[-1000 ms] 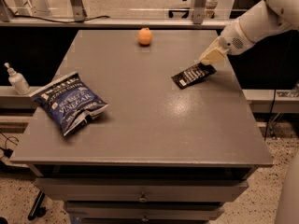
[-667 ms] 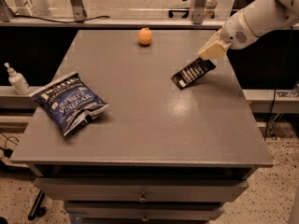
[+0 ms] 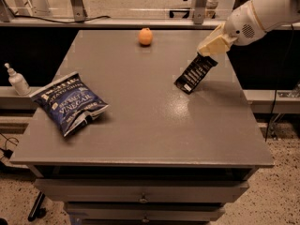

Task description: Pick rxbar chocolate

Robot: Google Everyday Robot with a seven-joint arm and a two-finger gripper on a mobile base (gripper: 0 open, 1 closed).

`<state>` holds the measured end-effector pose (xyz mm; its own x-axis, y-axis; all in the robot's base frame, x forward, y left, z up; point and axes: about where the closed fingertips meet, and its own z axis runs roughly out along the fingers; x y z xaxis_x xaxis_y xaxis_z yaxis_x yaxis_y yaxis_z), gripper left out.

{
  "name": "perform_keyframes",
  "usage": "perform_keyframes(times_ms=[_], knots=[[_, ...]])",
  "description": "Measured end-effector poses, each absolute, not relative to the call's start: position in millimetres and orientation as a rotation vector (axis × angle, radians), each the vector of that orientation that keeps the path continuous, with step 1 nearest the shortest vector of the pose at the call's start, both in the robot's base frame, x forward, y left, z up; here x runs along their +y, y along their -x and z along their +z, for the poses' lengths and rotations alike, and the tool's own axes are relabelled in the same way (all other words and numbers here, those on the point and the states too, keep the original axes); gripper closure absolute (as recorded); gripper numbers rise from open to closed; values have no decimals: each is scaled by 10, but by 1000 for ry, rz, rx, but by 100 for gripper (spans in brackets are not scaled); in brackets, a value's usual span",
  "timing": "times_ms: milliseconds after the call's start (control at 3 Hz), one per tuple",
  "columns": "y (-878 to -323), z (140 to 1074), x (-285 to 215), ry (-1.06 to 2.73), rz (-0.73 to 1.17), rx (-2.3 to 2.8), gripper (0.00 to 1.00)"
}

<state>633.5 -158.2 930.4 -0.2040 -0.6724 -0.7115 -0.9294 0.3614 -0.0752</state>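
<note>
The rxbar chocolate (image 3: 195, 73) is a flat black wrapper with white text. It hangs tilted over the right side of the grey table (image 3: 140, 125), its upper end pinched in my gripper (image 3: 206, 51). Its lower end is just above the tabletop. My gripper's cream-coloured fingers (image 3: 213, 43) are shut on the bar's top end. The white arm (image 3: 262, 15) reaches in from the upper right.
A blue vinegar chip bag (image 3: 70, 102) lies at the table's left. An orange (image 3: 146, 36) sits at the back centre. A white pump bottle (image 3: 17, 80) stands on a ledge left of the table. Drawers are below the front edge.
My gripper has moved up and slightly back with the bar in it. The bar has tipped up from lying on the table to hanging tilted.
</note>
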Motion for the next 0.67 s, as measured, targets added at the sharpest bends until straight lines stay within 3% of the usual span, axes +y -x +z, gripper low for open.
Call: perform_keyframes(times_ms=[667], knots=[[-6045,9771,-1331,1386,609,1834,100]])
